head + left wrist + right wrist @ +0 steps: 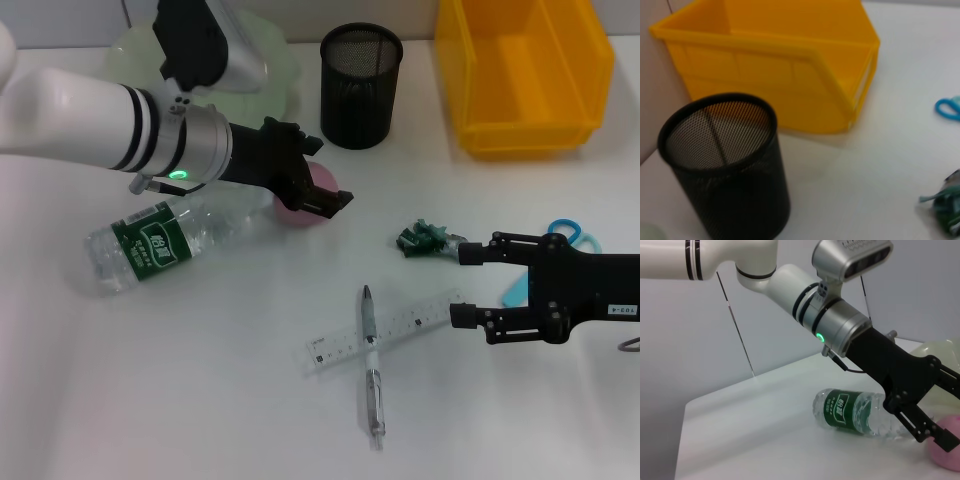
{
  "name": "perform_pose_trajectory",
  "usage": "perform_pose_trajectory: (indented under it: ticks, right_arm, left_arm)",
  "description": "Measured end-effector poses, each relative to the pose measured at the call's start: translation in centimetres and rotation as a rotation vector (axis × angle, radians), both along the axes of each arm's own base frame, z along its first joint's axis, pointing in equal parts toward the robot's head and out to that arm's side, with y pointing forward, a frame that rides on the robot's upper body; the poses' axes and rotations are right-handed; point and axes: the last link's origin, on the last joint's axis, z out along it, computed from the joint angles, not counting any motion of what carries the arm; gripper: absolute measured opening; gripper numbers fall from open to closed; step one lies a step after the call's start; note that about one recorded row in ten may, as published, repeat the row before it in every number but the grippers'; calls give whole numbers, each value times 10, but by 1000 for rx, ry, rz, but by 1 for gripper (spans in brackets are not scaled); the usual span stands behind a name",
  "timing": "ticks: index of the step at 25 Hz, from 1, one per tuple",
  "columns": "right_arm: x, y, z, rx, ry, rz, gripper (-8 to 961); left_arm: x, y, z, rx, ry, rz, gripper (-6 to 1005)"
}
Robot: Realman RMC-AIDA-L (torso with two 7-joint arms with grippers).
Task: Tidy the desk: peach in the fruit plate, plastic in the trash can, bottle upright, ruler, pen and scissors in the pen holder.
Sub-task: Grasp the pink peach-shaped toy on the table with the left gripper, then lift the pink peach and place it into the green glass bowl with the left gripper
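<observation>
Lying on its side on the white tabletop [200, 400], one clear bottle [165, 240] with a green label sits at about 9 o'clock, its cap end hidden under the left arm. Just beside it, one pink peach [310, 195] is partly covered by the left hand [325, 190], whose fingers are spread apart around it and grasp nothing. At 12 o'clock stands one black mesh pen holder [360, 85], with one yellow trash can [525, 75] at 1 o'clock and the pale green fruit plate [280, 65] at 11 o'clock. One pen [372, 365] lies across one clear ruler [385, 330] near 6 o'clock. The right hand [462, 285], released and wide apart, hovers at 3 o'clock beside one crumpled green plastic piece [425, 238], partly hiding the blue scissors [570, 235].
</observation>
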Motion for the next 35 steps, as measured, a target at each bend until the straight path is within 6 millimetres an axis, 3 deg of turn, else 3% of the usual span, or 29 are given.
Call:
perform_pose_trajectory:
  ticks: [21,23,29,35]
  right_arm:
    - [1,-1,0,-8,3,-7,829]
    - [0,-1,0,-9,2,-6,829]
    - [1,-2,0,-10,1,-6,829]
    - [1,-2,0,-10,2,-6,829]
  left_arm:
    - [-6,1,-10,18,131,-26,770]
    - [-5,1,-10,12,137,-36,612]
    - [-3,1,-10,13,118,-28,374]
    - [4,1,-8,22,48,-4,313]
